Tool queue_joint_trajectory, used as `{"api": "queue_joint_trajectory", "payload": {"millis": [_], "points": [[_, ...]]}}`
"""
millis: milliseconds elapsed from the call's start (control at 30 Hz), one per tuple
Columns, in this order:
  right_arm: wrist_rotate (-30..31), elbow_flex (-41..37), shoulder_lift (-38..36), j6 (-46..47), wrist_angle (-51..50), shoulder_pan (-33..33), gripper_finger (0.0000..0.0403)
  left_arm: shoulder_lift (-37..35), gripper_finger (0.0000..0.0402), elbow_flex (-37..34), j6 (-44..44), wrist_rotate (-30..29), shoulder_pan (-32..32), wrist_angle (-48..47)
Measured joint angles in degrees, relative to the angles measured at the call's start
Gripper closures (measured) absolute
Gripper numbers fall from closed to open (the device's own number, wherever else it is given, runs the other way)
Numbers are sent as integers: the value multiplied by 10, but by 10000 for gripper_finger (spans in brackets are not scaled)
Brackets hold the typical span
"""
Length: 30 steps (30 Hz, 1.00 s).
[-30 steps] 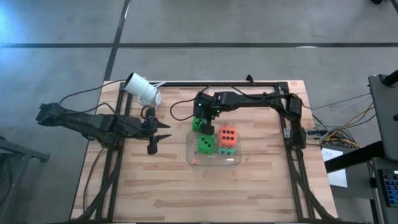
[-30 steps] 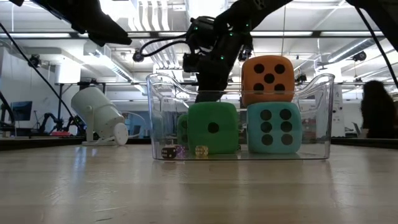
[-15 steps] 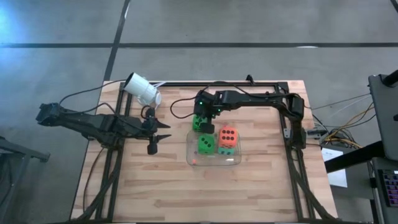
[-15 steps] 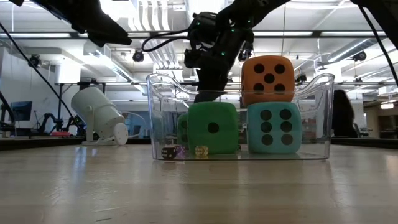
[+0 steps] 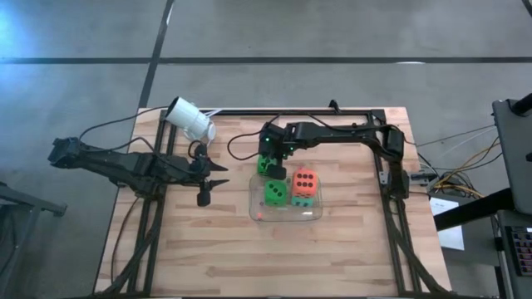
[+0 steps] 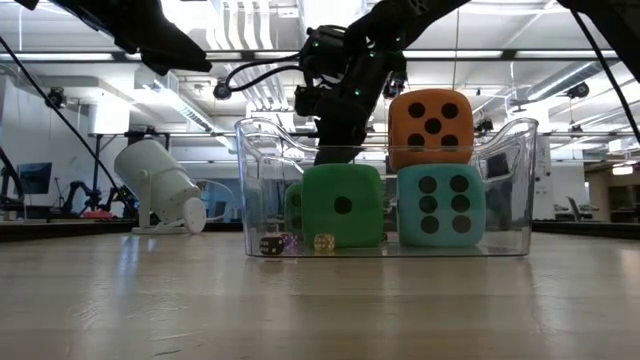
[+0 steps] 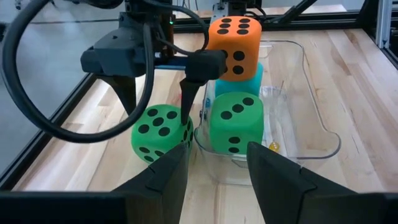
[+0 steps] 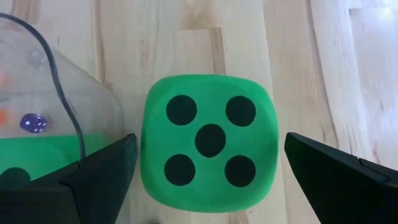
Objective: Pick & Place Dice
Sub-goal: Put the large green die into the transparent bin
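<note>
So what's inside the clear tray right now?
Clear tray holds a green die and a teal die with the orange die stacked on it, plus tiny dice. Anything behind them is hidden.

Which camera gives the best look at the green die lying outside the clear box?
The right wrist view: the green die fills it, five pips up. The left wrist view shows it smaller, the high view mostly under the arm, and the low view barely shows it.

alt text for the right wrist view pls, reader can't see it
Looking straight down, the right gripper hangs open over a bright green die showing five black pips, one dark finger on either side and neither visibly touching it. The die sits on the wooden table, just outside the curved wall of a clear plastic tray.
</note>
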Motion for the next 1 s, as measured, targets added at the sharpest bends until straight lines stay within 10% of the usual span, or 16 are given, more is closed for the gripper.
{"api": "queue_joint_trajectory", "payload": {"millis": [1000], "points": [[-2, -22, 0, 9, 3, -2, 3, 0, 231, 0, -1, 0, 0, 0]]}}
